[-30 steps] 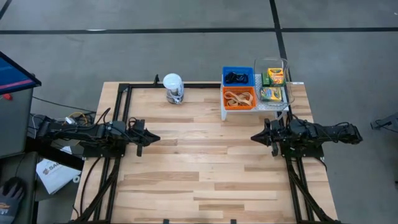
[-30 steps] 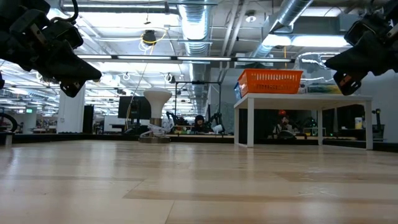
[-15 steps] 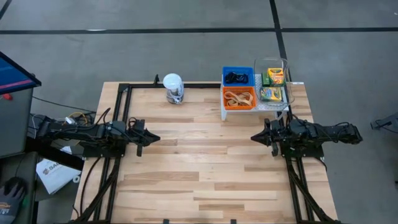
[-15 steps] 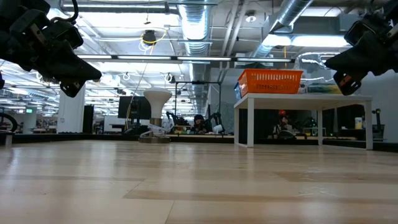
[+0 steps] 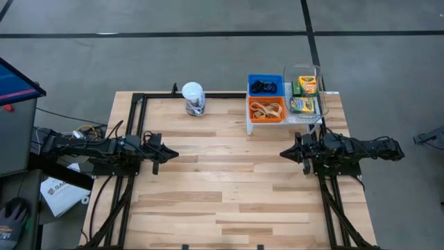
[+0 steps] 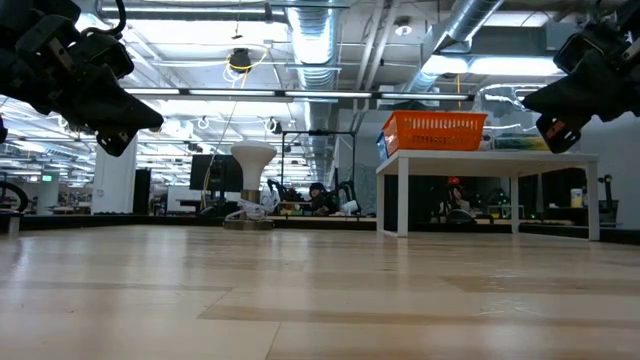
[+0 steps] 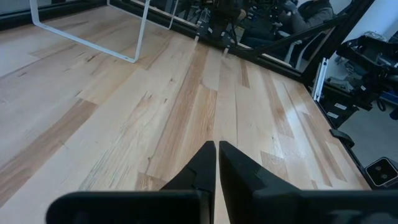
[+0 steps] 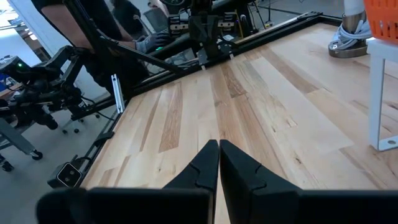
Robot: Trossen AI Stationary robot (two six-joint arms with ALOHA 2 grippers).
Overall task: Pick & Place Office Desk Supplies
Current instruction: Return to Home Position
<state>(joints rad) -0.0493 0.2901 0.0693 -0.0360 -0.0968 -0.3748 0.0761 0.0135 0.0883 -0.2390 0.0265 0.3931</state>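
The left gripper (image 5: 170,154), fingers pressed together and empty, is held over the table's (image 5: 229,201) left side; homing is best finished slowly, clear of the lamp (image 5: 193,98). On the shelf (image 6: 480,158), what seem to be clips (image 5: 262,87), the rubber bands (image 5: 263,109) and the crayon boxes (image 5: 302,104) are stowed. The right gripper (image 5: 283,153), likewise closed on nothing, is held near the shelf's leg, the likeliest obstacle.

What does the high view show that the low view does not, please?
Only the high view looks into the baskets: black clips in the blue basket, rubber bands in the orange basket. Only the low view shows the space under the shelf and the room behind. Both show the lamp, the left hand and the right hand above the table.
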